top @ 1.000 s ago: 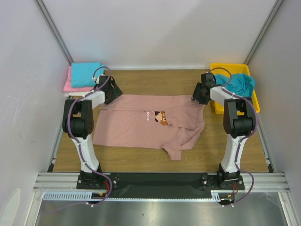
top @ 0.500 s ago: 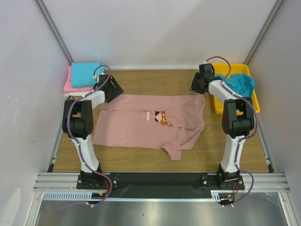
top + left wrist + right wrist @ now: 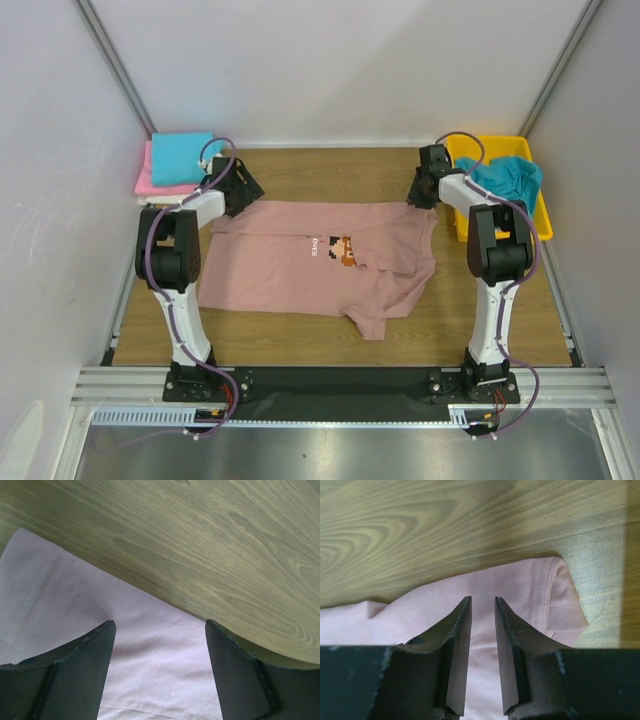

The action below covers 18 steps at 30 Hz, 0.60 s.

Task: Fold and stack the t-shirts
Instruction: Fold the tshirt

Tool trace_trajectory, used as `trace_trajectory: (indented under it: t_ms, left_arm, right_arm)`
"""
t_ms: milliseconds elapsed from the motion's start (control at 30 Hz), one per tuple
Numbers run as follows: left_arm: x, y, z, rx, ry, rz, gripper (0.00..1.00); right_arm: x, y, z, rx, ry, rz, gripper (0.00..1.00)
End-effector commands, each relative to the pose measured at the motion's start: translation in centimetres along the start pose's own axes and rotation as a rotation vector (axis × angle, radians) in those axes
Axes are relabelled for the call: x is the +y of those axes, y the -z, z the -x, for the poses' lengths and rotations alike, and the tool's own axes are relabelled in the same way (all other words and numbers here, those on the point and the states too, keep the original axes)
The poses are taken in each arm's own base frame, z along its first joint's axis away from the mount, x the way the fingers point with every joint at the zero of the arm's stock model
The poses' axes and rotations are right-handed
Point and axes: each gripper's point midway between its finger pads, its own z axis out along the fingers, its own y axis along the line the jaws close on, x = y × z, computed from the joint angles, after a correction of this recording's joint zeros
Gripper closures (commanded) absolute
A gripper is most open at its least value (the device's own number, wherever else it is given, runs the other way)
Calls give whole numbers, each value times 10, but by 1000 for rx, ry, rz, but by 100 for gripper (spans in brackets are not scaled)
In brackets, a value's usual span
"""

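Beneath both sets of jaws lies the dusty-pink shirt [image 3: 300,265], spread print-up with one corner folded over. The left gripper [image 3: 157,625] gapes wide over its edge. The right gripper [image 3: 483,600] is narrowed to a slit, clamping nothing, with a hemmed corner just right.

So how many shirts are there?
5: a dusty-pink shirt spread mid-table, a blue shirt folded on a bright pink shirt on a white one back left, a teal shirt in the yellow bin. Others may be hidden.
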Motion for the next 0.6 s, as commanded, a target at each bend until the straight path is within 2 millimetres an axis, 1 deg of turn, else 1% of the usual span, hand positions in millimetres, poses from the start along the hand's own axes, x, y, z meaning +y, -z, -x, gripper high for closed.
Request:
trace_trajectory:
  t_ms: [0,33,200,333,400,433,467,500,567]
  left_arm:
    - [-12,-4,12,-21,43,-8,22]
    - [-11,-5,14,-23,50,0,21]
    - [-4,-14,7,8,114,33,22]
    - [2,-22,4,19,153,51,21]
    - [2,-28,4,27,164,58,22]
    - [3,-30,5,30,168,62,22]
    - [2,-31,6,31,173,61,22]
    - [0,-34,9,28,176,57,21]
    - [2,-42,6,39,183,65,22]
  right_arm:
    - [-10,-8,-2,1,-10,-46,70]
    - [-12,-10,-2,4,-9,-50,70]
    - [-23,-23,-6,25,-16,-88,72]
    - [-32,-35,-2,18,-15,-110,72]
    - [-38,-43,6,8,-17,-122,72]
    - [-38,-47,8,11,-15,-123,72]
    - [-42,-48,12,14,-25,-133,72]
    - [-39,-54,18,9,-32,-116,72]
    - [-37,-59,26,4,-38,-107,72]
